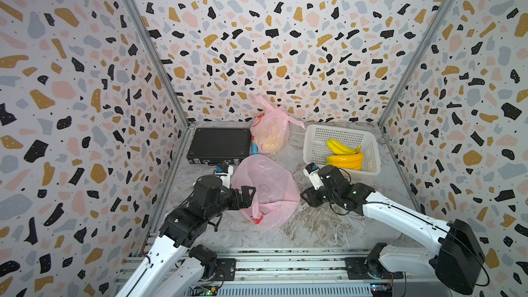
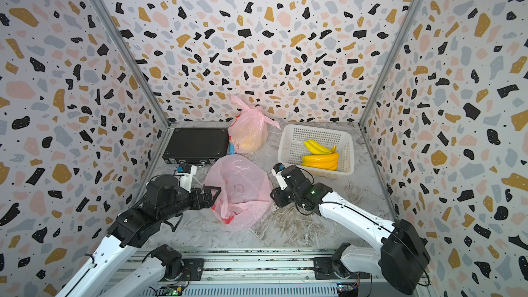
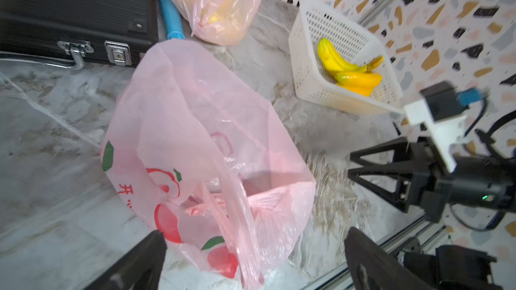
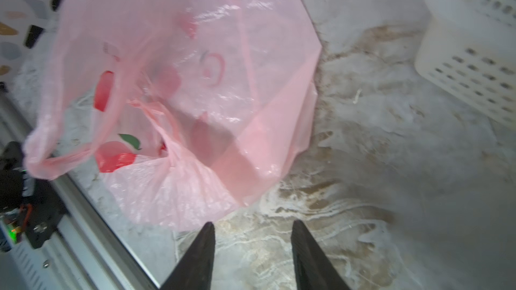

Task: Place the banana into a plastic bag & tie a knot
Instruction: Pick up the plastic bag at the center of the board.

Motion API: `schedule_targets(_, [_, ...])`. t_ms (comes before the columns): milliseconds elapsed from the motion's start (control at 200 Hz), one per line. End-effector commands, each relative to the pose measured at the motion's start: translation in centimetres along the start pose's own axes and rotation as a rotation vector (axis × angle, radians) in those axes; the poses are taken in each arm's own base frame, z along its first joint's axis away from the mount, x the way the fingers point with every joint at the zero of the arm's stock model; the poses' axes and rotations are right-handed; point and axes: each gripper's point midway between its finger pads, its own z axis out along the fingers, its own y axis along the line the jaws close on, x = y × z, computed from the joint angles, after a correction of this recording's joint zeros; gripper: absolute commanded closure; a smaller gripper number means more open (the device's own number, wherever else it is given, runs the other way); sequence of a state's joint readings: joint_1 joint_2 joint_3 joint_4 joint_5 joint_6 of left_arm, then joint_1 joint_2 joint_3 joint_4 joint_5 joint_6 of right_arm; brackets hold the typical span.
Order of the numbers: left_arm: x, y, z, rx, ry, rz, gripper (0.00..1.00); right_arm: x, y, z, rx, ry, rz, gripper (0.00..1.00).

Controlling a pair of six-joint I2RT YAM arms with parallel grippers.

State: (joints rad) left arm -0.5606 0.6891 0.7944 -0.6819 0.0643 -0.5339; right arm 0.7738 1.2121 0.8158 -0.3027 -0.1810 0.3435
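A black case [image 1: 220,144] lies at the back left of the counter [image 1: 314,230]. Just in front of it, the left end effector [image 1: 249,198] sits at the left edge of a pink bag [image 1: 268,187] with its fingers spread wide. The left wrist view shows them on either side of the bag's near edge, not pinching it. The bag slumps open mid-counter, between the two arms. Behind it, by the back wall, a second pink bag [image 1: 270,135] is knotted shut with something yellow inside.

The right end effector [image 1: 303,197] is just beside the bag's right edge. Its fingers are apart, and the right wrist view shows only bare counter between them. The bananas [image 1: 345,155] lie in a white basket [image 1: 313,138] at the back right, near the right arm's wrist and well apart from the left end effector, with the bag in between.

The left wrist view shows the case's latches [image 3: 117,53], a blue tube [image 3: 170,15] beside the case, and the bag's red fruit print [image 3: 167,221]. The right wrist view shows the bag's mouth and a handle loop [image 4: 42,160] reaching toward the left end effector — touching or not, I cannot tell.
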Motion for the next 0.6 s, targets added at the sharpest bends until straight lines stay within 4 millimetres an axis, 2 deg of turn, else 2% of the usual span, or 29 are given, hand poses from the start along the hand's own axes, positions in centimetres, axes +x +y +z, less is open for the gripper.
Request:
schedule_targets(0, [1.1, 2.3, -0.7, -0.241, 0.075, 0.152, 0.01, 1.1, 3.6, 0.3, -0.160, 0.029, -0.066, 0.41])
schedule_targets(100, [1.1, 2.3, -1.1, -0.358, 0.123, 0.260, 0.00, 2.5, 6.0, 1.2, -0.162, 0.046, -0.221, 0.32])
schedule_targets(200, [1.5, 1.8, -0.8, -0.417, 0.194, 0.348, 0.01, 2.8, 7.0, 2.4, -0.128, 0.030, -0.302, 0.21])
schedule_targets(215, [1.5, 1.7, -0.8, -0.426, 0.202, 0.361, 0.00, 2.8, 7.2, 2.6, -0.123, 0.025, -0.316, 0.15])
schedule_targets(235, [1.6, 1.8, -0.8, -0.440, 0.215, 0.373, 0.01, 2.5, 7.1, 2.8, -0.110, 0.010, -0.327, 0.03])
schedule_targets(245, [1.6, 1.9, -0.8, -0.448, 0.220, 0.376, 0.01, 2.8, 7.5, 2.9, -0.115, 0.011, -0.345, 0.01])
schedule_targets(270, [1.5, 2.1, -0.8, -0.467, 0.227, 0.384, 0.01, 3.2, 8.3, 3.1, -0.118, 0.001, -0.382, 0.00])
schedule_targets(355, [0.9, 2.5, -1.0, -0.501, 0.189, 0.384, 0.01, 3.2, 8.5, 4.0, -0.066, -0.037, -0.432, 0.00])
schedule_targets(471, [-0.1, 2.2, -1.4, -0.462, 0.103, 0.348, 0.01, 3.7, 8.1, 6.2, 0.018, 0.019, -0.411, 0.00])
schedule_targets(596, [-0.4, 1.5, -1.3, -0.411, 0.071, 0.309, 0.01, 4.9, 6.4, 8.4, 0.157, 0.096, -0.371, 0.00])
